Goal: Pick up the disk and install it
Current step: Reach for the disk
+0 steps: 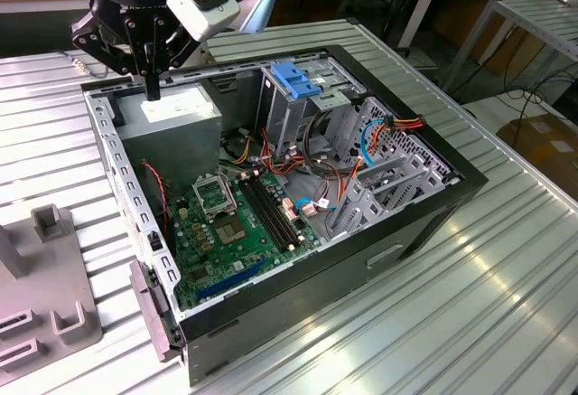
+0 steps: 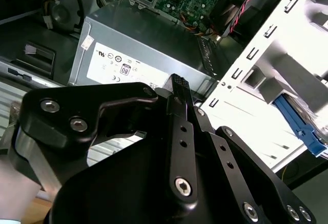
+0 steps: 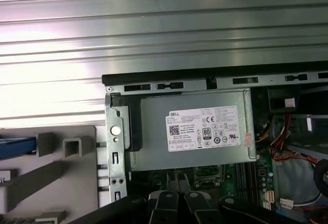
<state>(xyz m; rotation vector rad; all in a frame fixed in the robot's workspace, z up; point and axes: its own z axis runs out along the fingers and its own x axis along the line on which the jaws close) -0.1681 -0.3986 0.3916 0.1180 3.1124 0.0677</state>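
My gripper point(image 1: 152, 86) hangs shut, with nothing between its fingers, over the back corner of the open computer case point(image 1: 470, 181) on the exterior view's left. It is just above the grey power-supply box point(image 1: 176, 117). In both wrist views the black fingertips point(image 2: 177, 83) point(image 3: 177, 182) press together over that box point(image 3: 197, 134). Of the disk, a strip of blue carrier point(image 3: 16, 147) point(image 2: 300, 127) shows at the grey stand point(image 3: 69, 149) beside the case. Its metal body is partly in view.
Inside the case lie the green motherboard point(image 1: 237, 223), loose red, orange and blue cables point(image 1: 366, 142) and an upright metal cage with a blue top point(image 1: 296, 80). The grey stand point(image 1: 50, 300) sits on the slatted metal table point(image 1: 470, 323) to the case's left.
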